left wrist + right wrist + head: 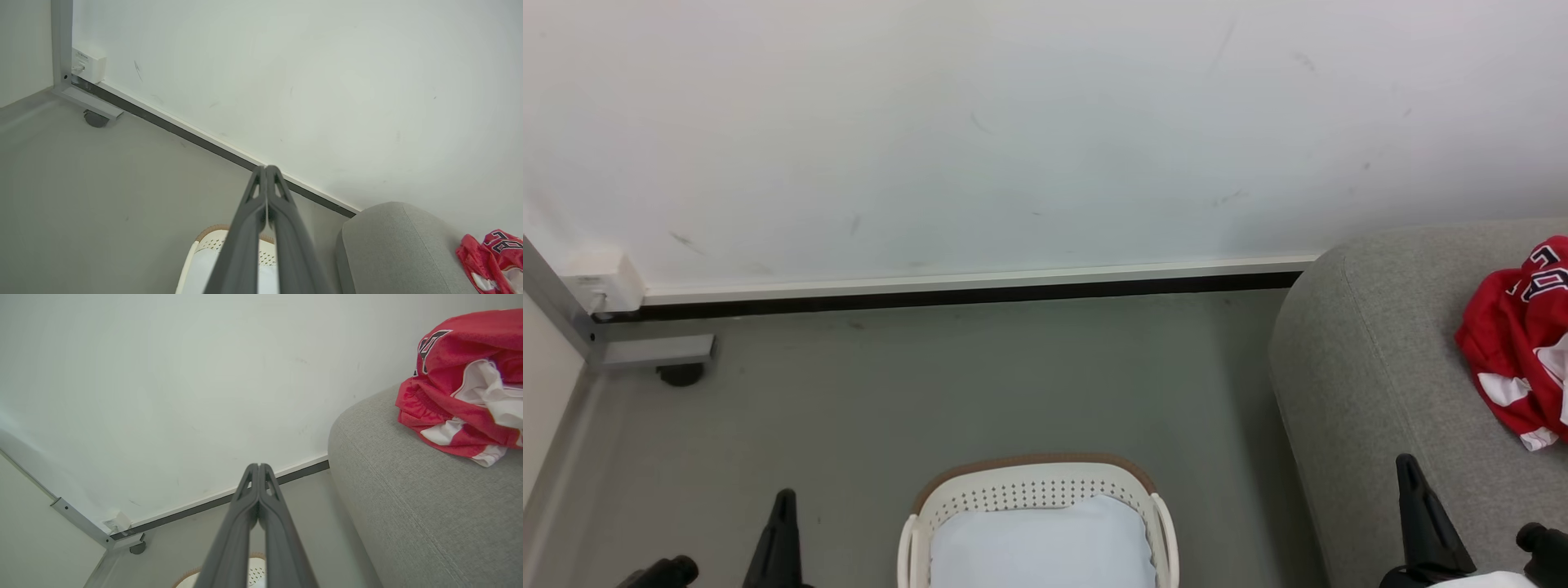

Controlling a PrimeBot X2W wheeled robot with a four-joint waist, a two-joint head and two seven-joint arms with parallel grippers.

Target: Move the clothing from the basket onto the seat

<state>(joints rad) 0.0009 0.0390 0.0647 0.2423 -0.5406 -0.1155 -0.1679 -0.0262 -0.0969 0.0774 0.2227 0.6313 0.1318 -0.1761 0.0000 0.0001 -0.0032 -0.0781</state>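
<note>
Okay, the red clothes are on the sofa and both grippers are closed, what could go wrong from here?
1. The basket holds a pale lining; a grab there could pull it out by mistake.
2. The clothing lies as a loose, bunched heap on the seat, so a fold might slump.
3. The shut right gripper appears beside the seat's rounded end and could brush it when moving.

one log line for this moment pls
clothing: on seat | basket: no clothing seen | left gripper: shut, empty | right gripper: shut, empty
</note>
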